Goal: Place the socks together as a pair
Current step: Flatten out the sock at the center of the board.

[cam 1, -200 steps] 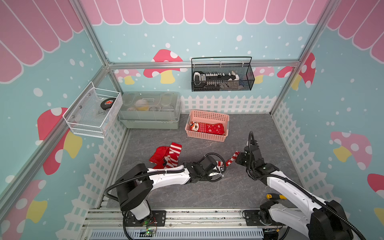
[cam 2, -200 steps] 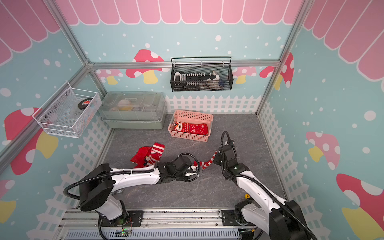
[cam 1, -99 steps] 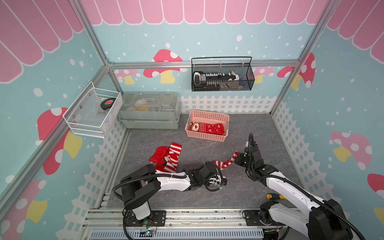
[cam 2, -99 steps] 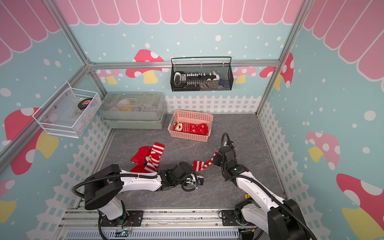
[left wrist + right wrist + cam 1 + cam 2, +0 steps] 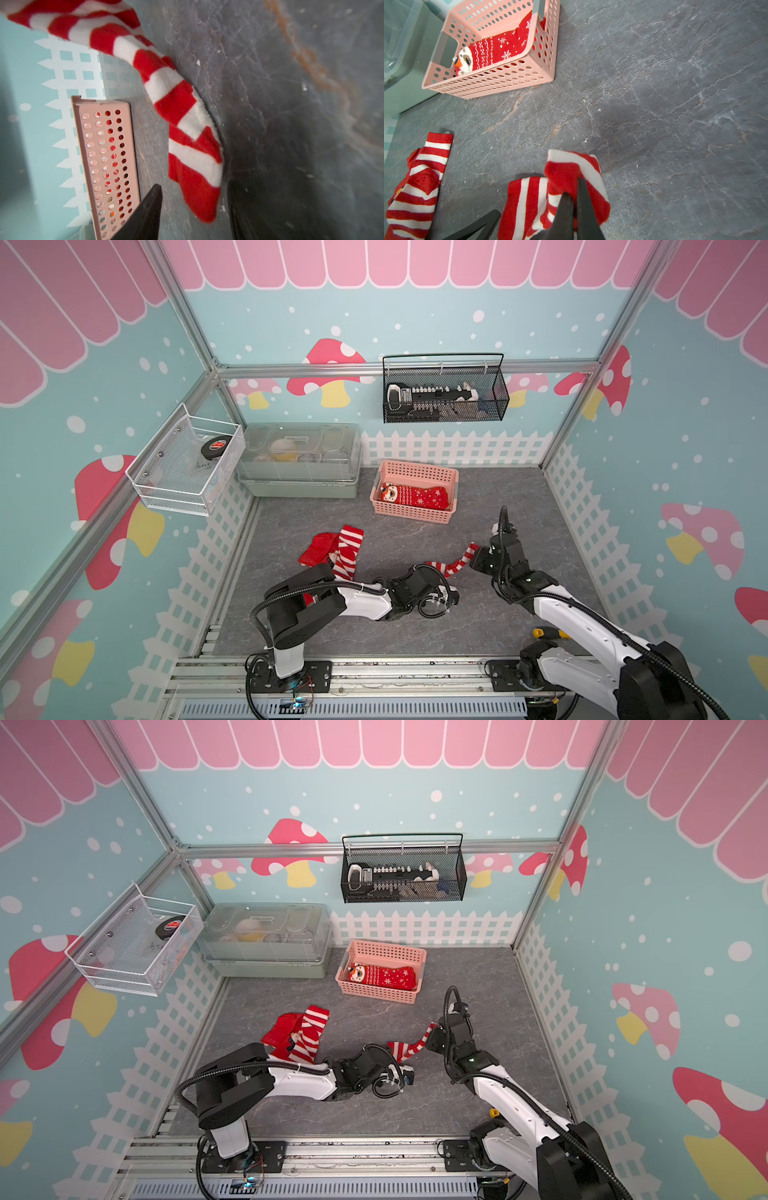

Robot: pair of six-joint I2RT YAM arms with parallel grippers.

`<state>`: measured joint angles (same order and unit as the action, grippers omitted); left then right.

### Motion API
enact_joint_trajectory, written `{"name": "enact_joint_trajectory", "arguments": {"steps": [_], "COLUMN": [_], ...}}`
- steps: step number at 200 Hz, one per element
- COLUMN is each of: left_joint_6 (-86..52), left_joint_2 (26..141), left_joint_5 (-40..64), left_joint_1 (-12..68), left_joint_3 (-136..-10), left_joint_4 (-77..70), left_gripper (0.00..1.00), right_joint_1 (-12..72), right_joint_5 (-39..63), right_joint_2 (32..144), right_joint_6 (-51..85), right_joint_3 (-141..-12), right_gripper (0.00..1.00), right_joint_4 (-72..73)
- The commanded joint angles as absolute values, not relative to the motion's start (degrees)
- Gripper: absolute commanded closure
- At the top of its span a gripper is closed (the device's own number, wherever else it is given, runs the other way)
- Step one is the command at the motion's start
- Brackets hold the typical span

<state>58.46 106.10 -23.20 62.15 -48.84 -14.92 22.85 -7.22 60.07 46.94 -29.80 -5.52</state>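
The grey floor [image 5: 519, 497] carries everything. At its back, on the robot's left, stands a lidded bin [image 5: 299, 464], with a white wire shelf [image 5: 174, 489] on the left wall above it. Just beside the bin sits a pink basket [image 5: 409, 514], its long side along the back wall. A heap [image 5: 345, 547] of red and striped socks lies left of centre, partly under the left arm, with one striped leg pointing toward the back wall. The striped sock [image 5: 455, 565] stretches between the two arms, its long axis running crosswise and slanting back toward the right. The right gripper [image 5: 574, 187] is clamped on the sock's raised end, and the cloth sags from there to the floor. Its solid red end, seemingly the toe, points at the left gripper [image 5: 193, 185] and lies between that pincer's jaws, which stand apart with a gap on each side. In the basket a snowflake sock [image 5: 415, 496] lies along the basket's length, face end toward the bin and toe toward the right. A black disc [image 5: 214, 445] in the shelf bears a red label too small to read.
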Motion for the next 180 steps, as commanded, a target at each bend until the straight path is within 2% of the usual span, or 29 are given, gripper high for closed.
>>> {"name": "enact_joint_trajectory", "arguments": {"steps": [1,2,13,22,40,64,118,180], "left_joint_6": [57.0,56.9,54.2,51.8,47.6,42.1,23.6,3.4], "left_joint_2": [107.2,107.2,106.8,106.9,106.0,101.2,92.3,83.8], "left_joint_5": [-24.7,-24.6,-23.8,-24.6,-26.1,-23.2,-6.9,4.9], "left_joint_1": [62.9,62.9,62.9,63.0,63.4,64.3,65.9,66.2], "left_joint_3": [-50.8,-51.0,-53.1,-55.4,-57.7,-57.4,-62.1,-54.5], "left_joint_4": [-16.6,-16.4,-11.2,-6.4,-0.8,4.4,32.7,35.8], "left_gripper": [0.60,0.60,0.86,0.94,0.96,1.00,1.00,1.00], "right_joint_1": [22.6,22.6,22.5,22.4,22.3,22.3,22.2,22.2], "right_joint_5": [-7.3,-7.3,-6.8,-6.6,-7.2,-7.5,-7.0,-5.2], "right_joint_2": [58.5,58.5,58.4,58.4,57.7,55.3,51.3,48.9], "right_joint_6": [47.4,47.3,46.4,45.5,44.7,43.4,41.6,43.7], "right_joint_3": [-29.0,-29.0,-29.5,-30.2,-31.2,-32.1,-32.4,-28.1], "right_gripper": [0.98,0.98,0.98,0.98,0.99,0.99,1.00,1.00], "right_joint_4": [-5.0,-5.0,-5.1,-5.9,-7.3,-8.9,-12.6,-11.2]}}
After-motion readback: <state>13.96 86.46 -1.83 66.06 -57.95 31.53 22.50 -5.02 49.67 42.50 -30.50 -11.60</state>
